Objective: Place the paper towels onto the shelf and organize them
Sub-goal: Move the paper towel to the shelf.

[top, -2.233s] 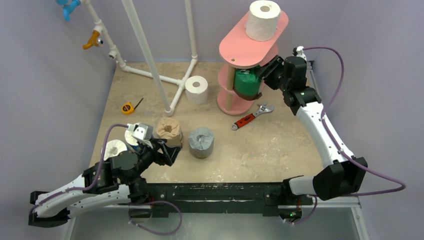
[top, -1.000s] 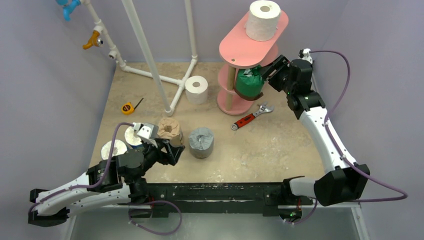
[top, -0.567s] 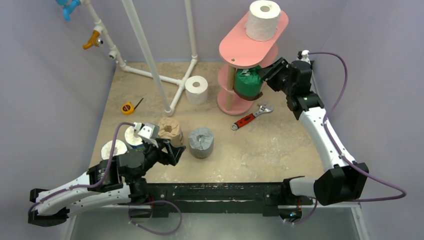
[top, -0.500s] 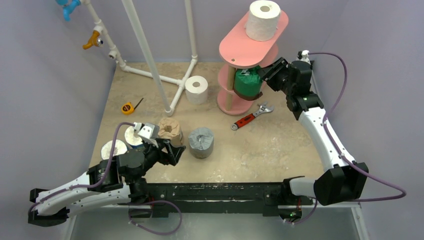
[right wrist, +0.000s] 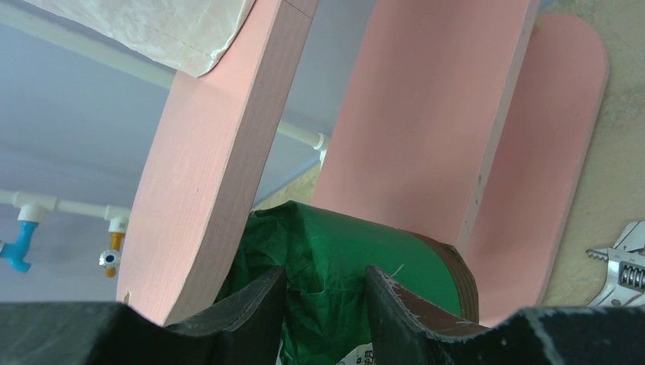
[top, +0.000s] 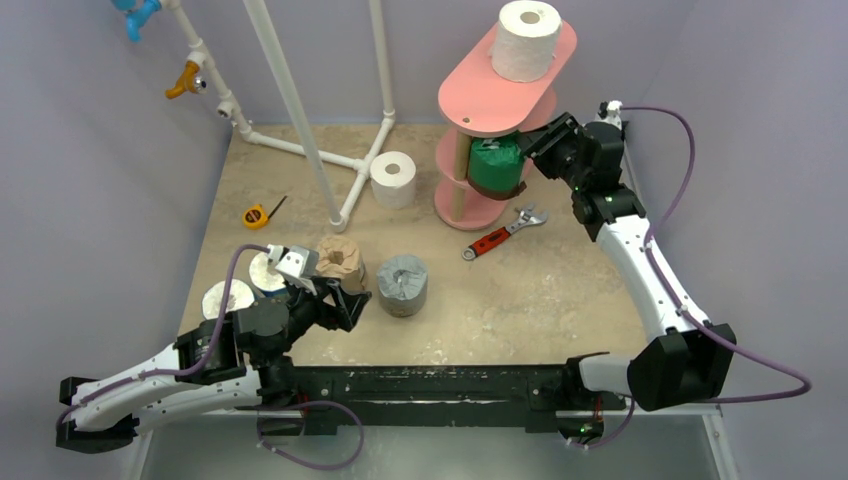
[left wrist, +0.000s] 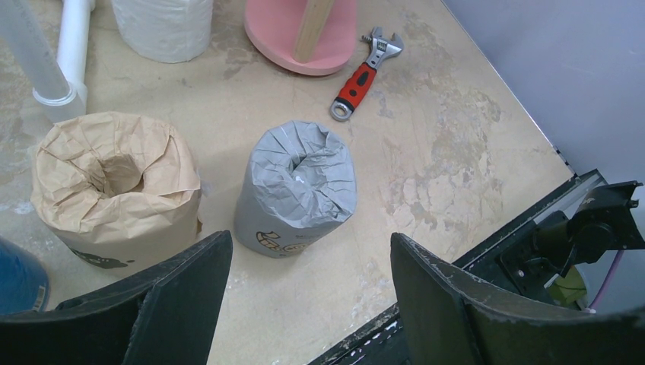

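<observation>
Right wrist view puts your right end effector (right wrist: 324,281) against the green-wrapped roll (right wrist: 342,251), which stands under the top board of the shelf (right wrist: 426,114), on its right side. The jaws are narrow, with green wrapper showing in the gap. You cannot tell whether they pinch the film or only rest against it. If film is caught, backing away could drag the roll off its board towards the wrench (top: 503,232). A hard shove could rock the shelf and unsettle the white roll (top: 526,40) on top.

Your left end effector (top: 338,300) is wide and holds nothing. It hangs at the near left of the desk (top: 560,290), close to the tan roll (left wrist: 114,182) and the grey roll (left wrist: 297,190). If it descends carelessly, a finger may clip the tan roll and tip it.

Only the top external view shows the whole shelf, the white roll beside the pipe frame (top: 300,110) and two more rolls left of the tan one. The left wrist view best shows the crumpled wrapping tucked into the tan and grey cores. Only the right wrist view shows the right jaw gap.
</observation>
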Motion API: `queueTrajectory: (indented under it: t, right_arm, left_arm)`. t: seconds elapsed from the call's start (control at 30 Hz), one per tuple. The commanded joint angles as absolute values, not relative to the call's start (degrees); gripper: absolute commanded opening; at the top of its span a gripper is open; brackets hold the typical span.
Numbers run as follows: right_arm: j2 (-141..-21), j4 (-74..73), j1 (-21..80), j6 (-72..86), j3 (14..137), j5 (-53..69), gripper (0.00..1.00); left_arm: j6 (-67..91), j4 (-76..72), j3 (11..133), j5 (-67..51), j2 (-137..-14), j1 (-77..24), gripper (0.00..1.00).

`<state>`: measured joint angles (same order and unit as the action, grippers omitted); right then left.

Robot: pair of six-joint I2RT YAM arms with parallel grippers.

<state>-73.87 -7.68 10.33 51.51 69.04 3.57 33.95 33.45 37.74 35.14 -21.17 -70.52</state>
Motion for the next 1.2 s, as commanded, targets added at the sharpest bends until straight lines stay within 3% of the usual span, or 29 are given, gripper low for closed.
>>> queueTrajectory:
  t: [0.0, 0.4, 0.57, 0.77, 1.17]
  right_arm:
    - [-74.3, -4.3, 10.21, 52.31, 69.66, 2.83, 0.42]
    - [-79.55, -15.8, 10.26, 45.1, 75.74, 8.89, 0.45]
    - [-79.36, -17.87, 10.21, 43.41, 76.6, 8.5, 0.37]
    - [-77.79, -17.35, 10.26, 43.11, 75.69, 8.14, 0.18]
    - [-75.29, -14.27, 9.59, 46.09, 75.32, 3.98, 0.1]
  left_arm:
    - [35.24, 30.94, 38.16, 35.02, -21.47, -70.49, 0.75]
    - [35.39, 30.93, 37.88, 35.08, -21.68, -70.49, 0.75]
    - [35.46, 30.49, 38.08, 34.63, -22.41, -70.49, 0.75]
    - [35.64, 30.32, 38.05, 34.41, -22.7, -70.48, 0.75]
    - [35.65, 30.48, 38.19, 34.45, -22.5, -70.49, 0.75]
